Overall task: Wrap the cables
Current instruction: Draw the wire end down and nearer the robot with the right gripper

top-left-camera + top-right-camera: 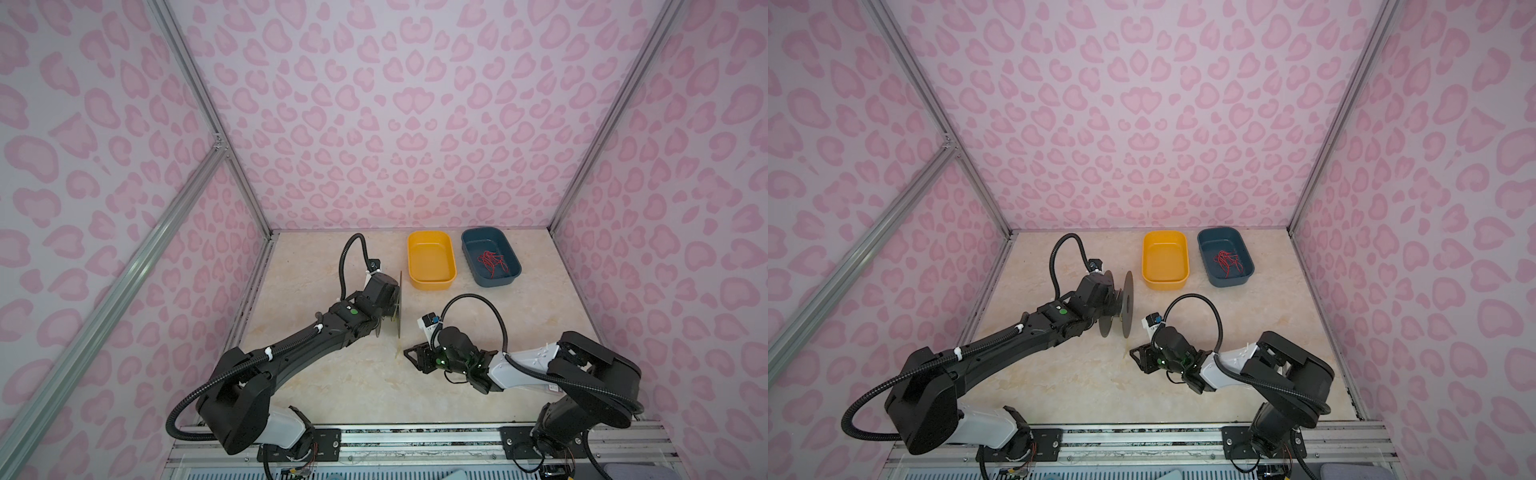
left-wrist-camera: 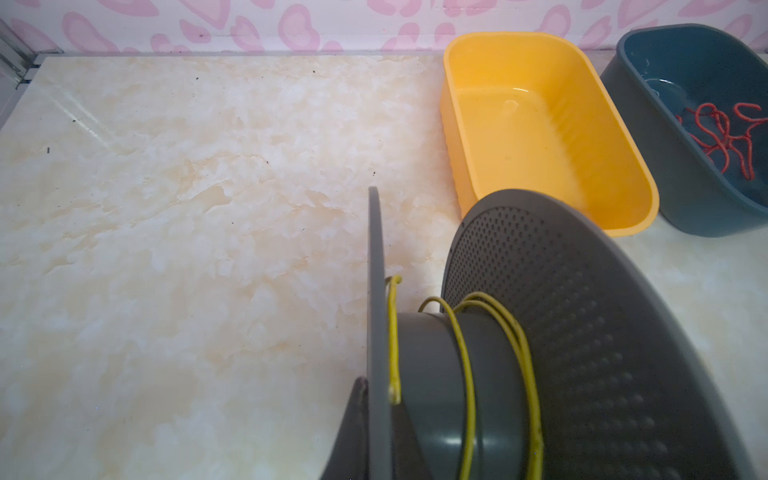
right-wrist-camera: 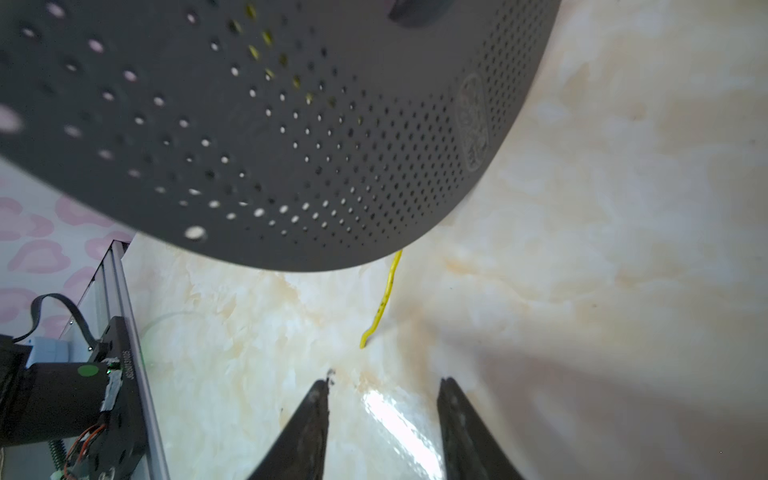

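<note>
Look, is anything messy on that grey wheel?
Yes. The yellow wire sits in loose, gappy loops on the grey spool, and its tail dangles below the spool's rim toward the table, unwound.

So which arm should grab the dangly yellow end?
Right. The right gripper is open, with the loose end of the yellow wire just ahead; the left gripper is shut on the spool.

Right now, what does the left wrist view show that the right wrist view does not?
Only the left wrist view: the yellow plastic tub, the dark blue plastic tub holding short red wires, and loops of the thin yellow wire around the hub of the grey perforated plastic spool. Only the right wrist view: the right claw, open and empty, and the wire's free end dangling below the spool. Both: the spool, the wire and the marbled beige tabletop.
</note>
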Motion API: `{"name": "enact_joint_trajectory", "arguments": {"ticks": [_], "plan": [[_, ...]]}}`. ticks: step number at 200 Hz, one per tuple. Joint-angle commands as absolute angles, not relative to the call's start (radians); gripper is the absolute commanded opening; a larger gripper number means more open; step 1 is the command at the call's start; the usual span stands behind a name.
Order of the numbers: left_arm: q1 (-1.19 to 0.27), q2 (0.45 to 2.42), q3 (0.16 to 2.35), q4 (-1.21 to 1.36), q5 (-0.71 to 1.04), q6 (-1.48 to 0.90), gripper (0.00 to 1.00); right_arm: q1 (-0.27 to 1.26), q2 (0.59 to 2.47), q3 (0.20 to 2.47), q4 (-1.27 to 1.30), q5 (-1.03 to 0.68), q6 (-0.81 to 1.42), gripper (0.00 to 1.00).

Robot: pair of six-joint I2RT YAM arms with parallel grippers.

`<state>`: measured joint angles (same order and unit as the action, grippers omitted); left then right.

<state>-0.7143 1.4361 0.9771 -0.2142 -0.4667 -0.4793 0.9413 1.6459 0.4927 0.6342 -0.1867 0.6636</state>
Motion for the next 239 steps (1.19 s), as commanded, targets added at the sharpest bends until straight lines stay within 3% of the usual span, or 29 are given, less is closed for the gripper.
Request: {"name": "enact_joint_trajectory", "arguments": {"ticks": [1,36,102,130,162,204,239], "plan": [[-0.713,1.432,0.967,-0.197,-0.499,-0.505,0.04,0.959,1.691,0.506,0.756,-0.116,0.737,0.43],[-0.712,1.424,0.951,-0.19,-0.494,-0.514,0.04,0.955,1.793,0.531,0.867,-0.122,0.79,0.42],[-0.712,1.406,0.926,-0.175,-0.477,-0.523,0.04,0.939,1.907,0.576,0.942,-0.109,0.824,0.24],[-0.712,1.404,0.921,-0.173,-0.474,-0.525,0.04,0.936,1.928,0.577,0.967,-0.115,0.834,0.24],[-0.712,1.404,0.917,-0.171,-0.483,-0.527,0.04,0.936,1.939,0.58,0.989,-0.132,0.846,0.0],[-0.699,1.408,0.943,-0.171,-0.509,-0.517,0.04,0.963,1.859,0.534,0.943,-0.142,0.831,0.0],[-0.684,1.463,1.019,-0.173,-0.609,-0.496,0.04,1.069,1.706,0.534,0.703,-0.066,0.74,0.0]]}}
